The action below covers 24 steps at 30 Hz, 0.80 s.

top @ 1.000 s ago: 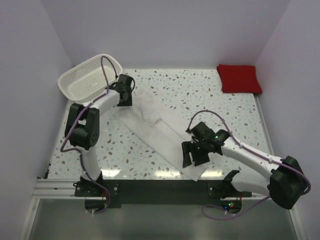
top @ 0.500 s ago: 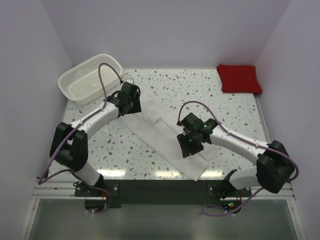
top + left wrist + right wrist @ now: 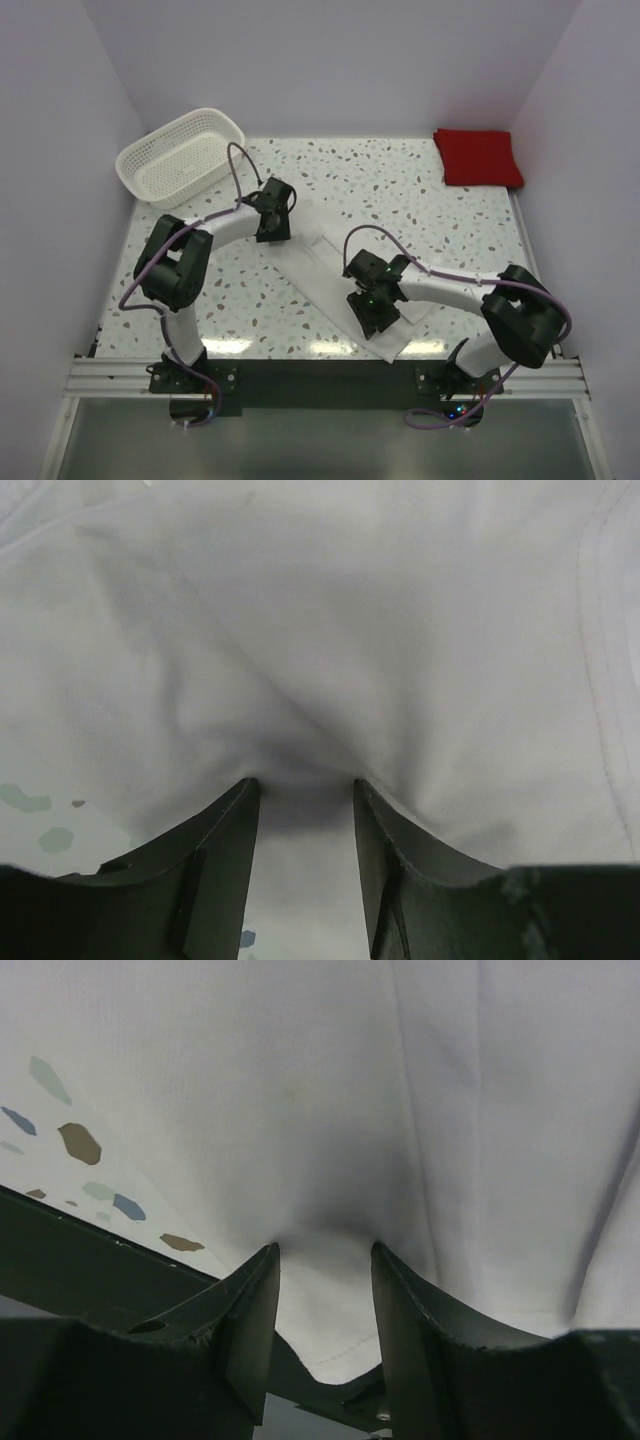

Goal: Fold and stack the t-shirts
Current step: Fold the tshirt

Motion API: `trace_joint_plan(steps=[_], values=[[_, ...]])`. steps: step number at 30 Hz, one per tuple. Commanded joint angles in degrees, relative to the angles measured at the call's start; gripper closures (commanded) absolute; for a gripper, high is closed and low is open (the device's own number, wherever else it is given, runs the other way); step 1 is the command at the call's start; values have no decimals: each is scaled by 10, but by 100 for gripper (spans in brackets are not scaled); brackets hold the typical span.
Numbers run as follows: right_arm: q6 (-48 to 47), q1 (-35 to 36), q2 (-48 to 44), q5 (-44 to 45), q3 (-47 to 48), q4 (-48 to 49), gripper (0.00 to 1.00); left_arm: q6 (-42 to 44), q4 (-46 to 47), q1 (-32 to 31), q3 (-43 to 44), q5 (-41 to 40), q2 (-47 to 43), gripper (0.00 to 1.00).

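White t-shirt (image 3: 322,262) lies diagonal, near end at front edge of table (image 3: 400,190).
Left gripper (image 3: 303,785) and right gripper (image 3: 325,1250) half closed, fingertips apart at the cloth.

My left arm (image 3: 215,228) reaches forward, low and bent. My right arm (image 3: 450,288) folds in toward the middle. My left gripper (image 3: 303,785) and right gripper (image 3: 325,1250) point down, each half closed, fingertips apart at the white shirt (image 3: 312,252).
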Motion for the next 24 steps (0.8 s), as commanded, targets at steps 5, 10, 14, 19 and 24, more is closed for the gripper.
trace_joint_plan(steps=[5,10,14,19,24], values=[[64,70,62,-109,6,94,55,61,0,4,118,-3,111,48],[80,103,110,-150,72,140,53,120,-19,4,230,-1,183,39],[57,82,87,-93,146,116,52,154,-14,4,323,-5,196,31],[34,-65,37,-112,160,128,53,160,-5,27,371,-1,170,28],[13,-166,43,-185,197,182,53,126,10,54,326,23,78,27]])
